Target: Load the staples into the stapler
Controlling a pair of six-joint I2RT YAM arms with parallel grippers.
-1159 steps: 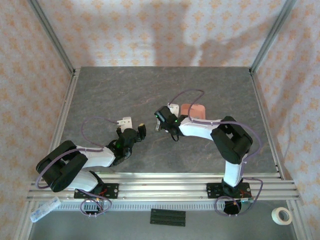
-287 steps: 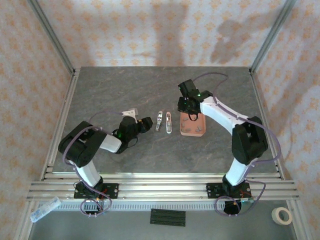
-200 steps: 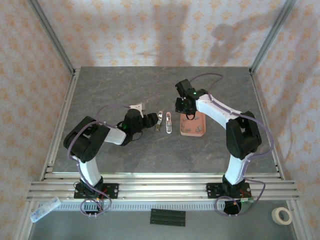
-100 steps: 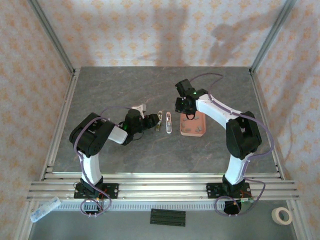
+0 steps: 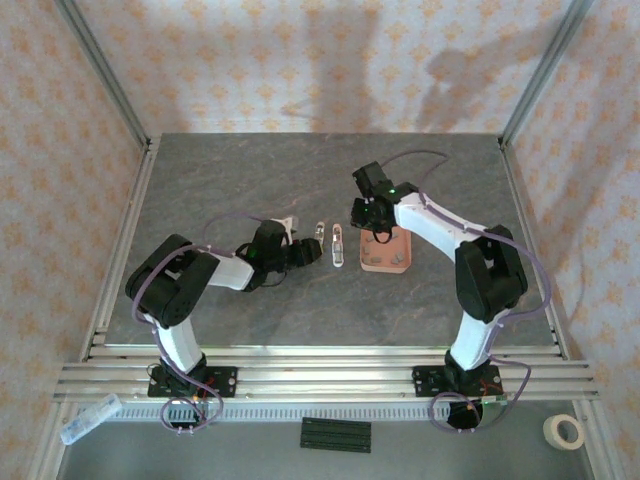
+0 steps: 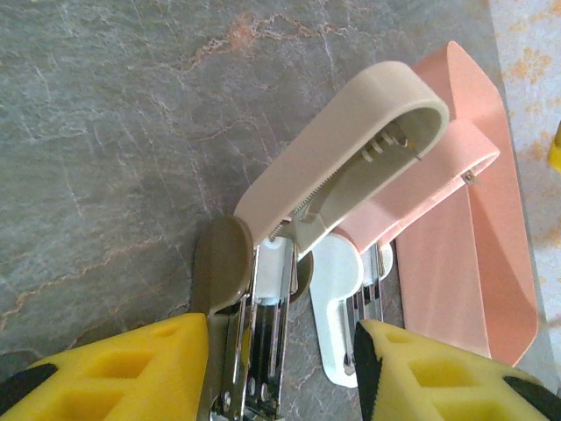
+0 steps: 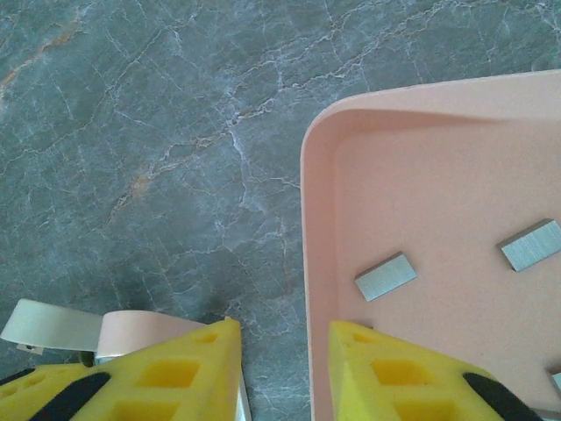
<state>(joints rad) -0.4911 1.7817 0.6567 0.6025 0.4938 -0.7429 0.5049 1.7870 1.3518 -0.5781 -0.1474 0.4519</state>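
**Q:** Left hand (image 6: 280,329)?

**Me:** Fingers apart, straddling the hinge end of the stapler (image 6: 351,149). It lies opened on the worktop (image 6: 105,132), just beside the tray (image 6: 491,289). Whether I pinch it, cannot tell. Judged light, stiff, slick plastic, so hold low at the hinge, off the sprung cover.

**Q:** Staples (image 7: 386,276)?

**Me:** Loose in the tray. Tiny, likely brittle, so take by the long sides. Right hand (image 7: 285,326) gapes empty over the rim. Against a second ago, my left hand has closed in on the stapler.

The stapler (image 6: 346,158) runs off the left wrist view's lower edge between the left hand's (image 6: 279,333) fingers.
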